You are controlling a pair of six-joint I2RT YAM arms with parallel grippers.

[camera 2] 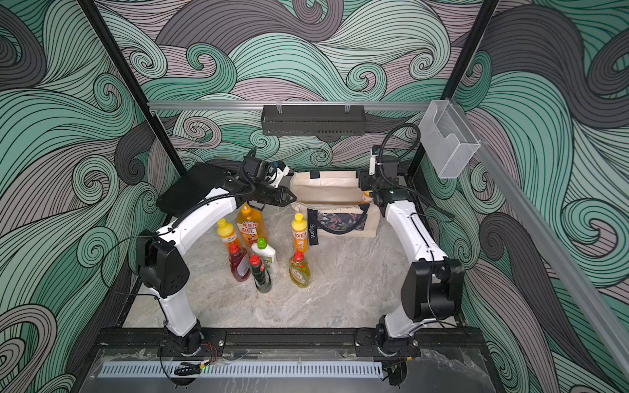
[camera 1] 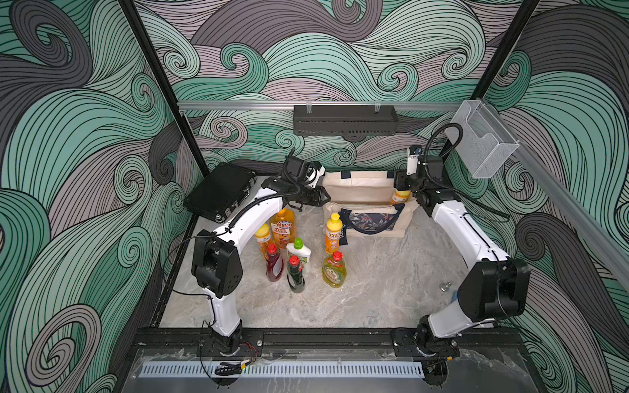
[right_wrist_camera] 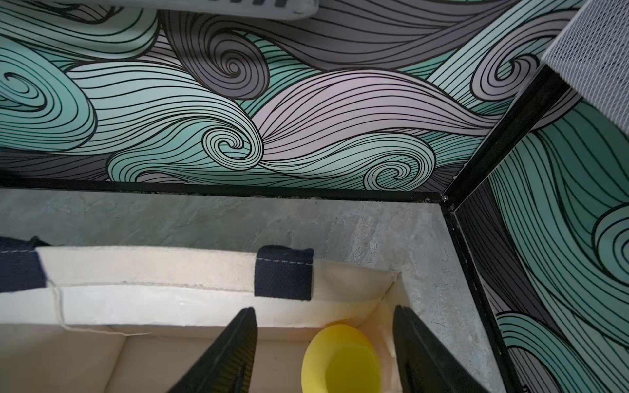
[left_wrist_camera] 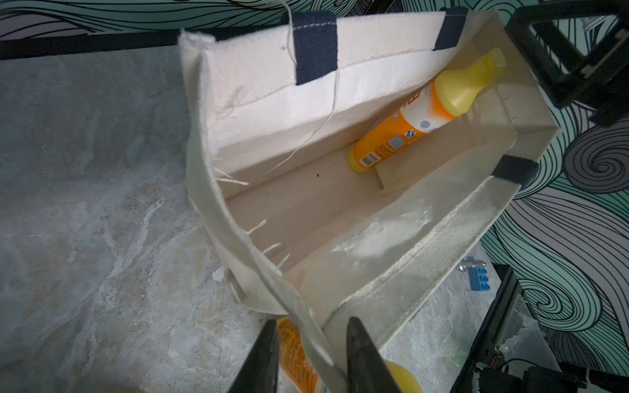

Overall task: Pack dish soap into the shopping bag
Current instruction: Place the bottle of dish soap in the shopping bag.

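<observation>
Arching over the shopping bag [camera 1: 357, 190], right gripper [right_wrist_camera: 324, 309] spread above orange bottle [left_wrist_camera: 401, 132], left gripper [left_wrist_camera: 313, 320] parted astride its rim.

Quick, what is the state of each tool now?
Left tool: jaws astride the shopping bag rim; grip cannot be told.
Right tool: open, above the orange bottle inside the bag.

Around me: wall panels printed with teal and grey wave swirls [camera 1: 323, 61], black metal frame posts [camera 1: 159, 68], a grey marbled tabletop [camera 1: 374, 289] below. A black perforated metal shelf [camera 1: 343, 120] hangs on the aluminium back rail [camera 1: 238, 106]; a silver-grey metal mesh holder [camera 1: 483, 143] sits at the corner.
</observation>
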